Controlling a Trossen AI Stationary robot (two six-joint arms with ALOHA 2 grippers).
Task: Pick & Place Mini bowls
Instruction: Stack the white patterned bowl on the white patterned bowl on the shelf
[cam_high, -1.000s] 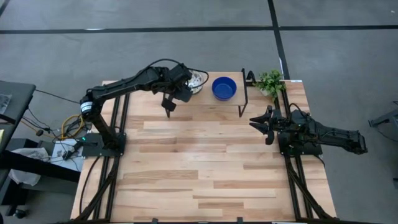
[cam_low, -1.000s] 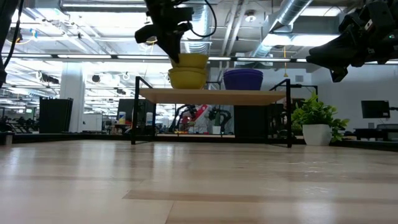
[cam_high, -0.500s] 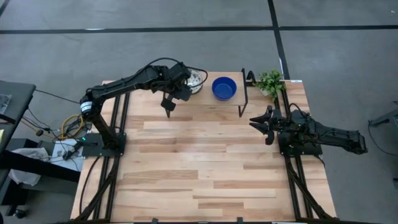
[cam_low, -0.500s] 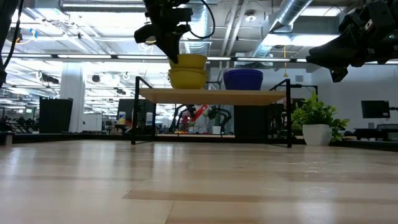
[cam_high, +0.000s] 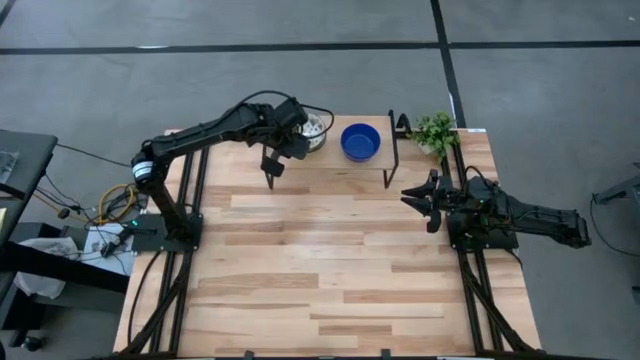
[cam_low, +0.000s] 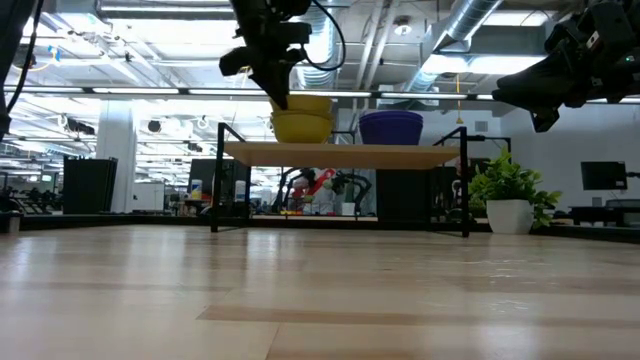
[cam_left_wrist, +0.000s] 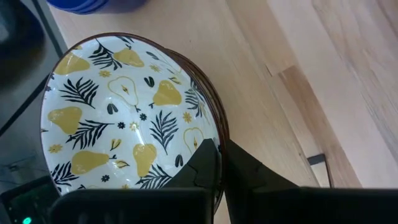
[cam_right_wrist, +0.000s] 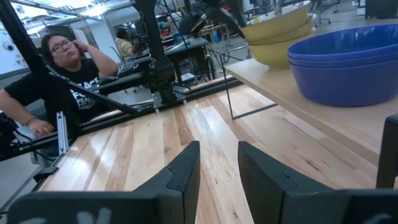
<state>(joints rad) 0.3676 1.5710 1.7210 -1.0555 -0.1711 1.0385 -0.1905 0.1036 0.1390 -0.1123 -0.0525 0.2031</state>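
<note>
A white mini bowl (cam_left_wrist: 124, 118) with yellow pears and dark leaves inside tops a stack of like bowls on a low wooden shelf (cam_low: 340, 152) at the table's far edge. In the low view the stack (cam_low: 303, 120) looks yellow from the side. Stacked cobalt blue bowls (cam_high: 360, 141) stand to its right on the same shelf. My left gripper (cam_left_wrist: 221, 165) is shut on the top patterned bowl (cam_high: 316, 127). My right gripper (cam_right_wrist: 217, 168) is open and hovers above the table's right side (cam_high: 418, 197), touching nothing. My left gripper pinches the top patterned bowl by its rim (cam_left_wrist: 211, 134), on the side toward the table's near-left. One finger (cam_left_wrist: 202, 165) is inside the bowl and the other (cam_left_wrist: 255, 177) outside. The fingers slant down from above. The bowl sits nested in the stack beneath.
A small potted plant (cam_high: 435, 130) stands at the far right corner beside the shelf's black wire leg (cam_high: 392, 150). The wooden table (cam_high: 320, 270) stretches bare in front of the shelf. A person (cam_right_wrist: 68, 74) sits beyond the table's left side.
The left gripper has moved down a little at the shelf, and the top patterned bowl, which stood raised above the stack, now sits lower, nested in it. The right arm has kept still.
</note>
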